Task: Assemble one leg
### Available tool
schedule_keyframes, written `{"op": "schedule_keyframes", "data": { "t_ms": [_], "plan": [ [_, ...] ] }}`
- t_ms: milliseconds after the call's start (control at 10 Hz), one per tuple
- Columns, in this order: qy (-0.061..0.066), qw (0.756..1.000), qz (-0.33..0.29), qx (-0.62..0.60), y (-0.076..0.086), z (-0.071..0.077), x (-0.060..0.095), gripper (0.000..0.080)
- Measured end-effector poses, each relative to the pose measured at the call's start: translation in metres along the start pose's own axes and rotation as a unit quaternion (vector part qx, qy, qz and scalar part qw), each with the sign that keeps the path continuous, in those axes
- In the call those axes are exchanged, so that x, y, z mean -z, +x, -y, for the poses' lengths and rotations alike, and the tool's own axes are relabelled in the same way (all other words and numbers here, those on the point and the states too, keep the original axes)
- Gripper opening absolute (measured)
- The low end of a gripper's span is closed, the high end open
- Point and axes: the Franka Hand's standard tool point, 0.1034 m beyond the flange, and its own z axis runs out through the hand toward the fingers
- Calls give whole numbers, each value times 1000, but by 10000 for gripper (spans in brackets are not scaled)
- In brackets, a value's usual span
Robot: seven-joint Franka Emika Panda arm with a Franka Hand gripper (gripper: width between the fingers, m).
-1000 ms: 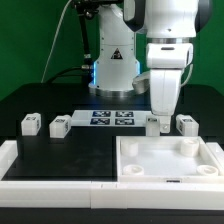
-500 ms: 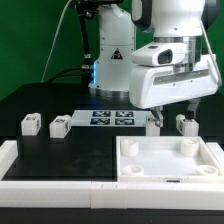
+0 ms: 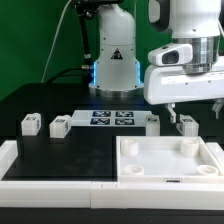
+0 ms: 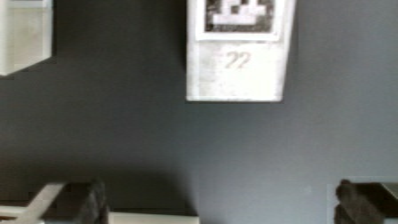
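Four small white legs stand in a row on the black table: two on the exterior view's left [image 3: 30, 124] [image 3: 60, 126] and two on its right [image 3: 151, 123] [image 3: 187, 125]. My gripper [image 3: 195, 108] hangs open and empty just above the two right legs, one finger [image 3: 172, 109] between them. In the wrist view the gripper [image 4: 222, 205] is spread wide, with dark fingers [image 4: 71, 200] at both sides. A white edge [image 4: 151, 216] of the large square piece shows between them close to one finger.
The large flat white square piece with corner sockets [image 3: 168, 158] lies in front on the exterior view's right. The marker board [image 3: 110, 118] lies between the leg pairs and a leg shows in the wrist view [image 4: 237, 70]. A white part [image 4: 22, 40] sits at that view's corner.
The gripper has shifted toward the exterior view's right. It stays open and empty. The legs have not moved.
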Motion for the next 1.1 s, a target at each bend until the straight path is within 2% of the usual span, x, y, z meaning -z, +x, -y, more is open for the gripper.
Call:
{"op": "schedule_keyframes", "data": {
  "t_ms": [300, 600, 900, 1100],
  "plan": [
    [-2, 1000, 21, -1, -2, -2, -1, 649],
    [-14, 987, 157, -1, -11, 1, -1, 649],
    [-24, 952, 307, 3, -25, 6, -1, 649],
    [-28, 916, 400, 1, -33, 4, -7, 649]
  ]
}}
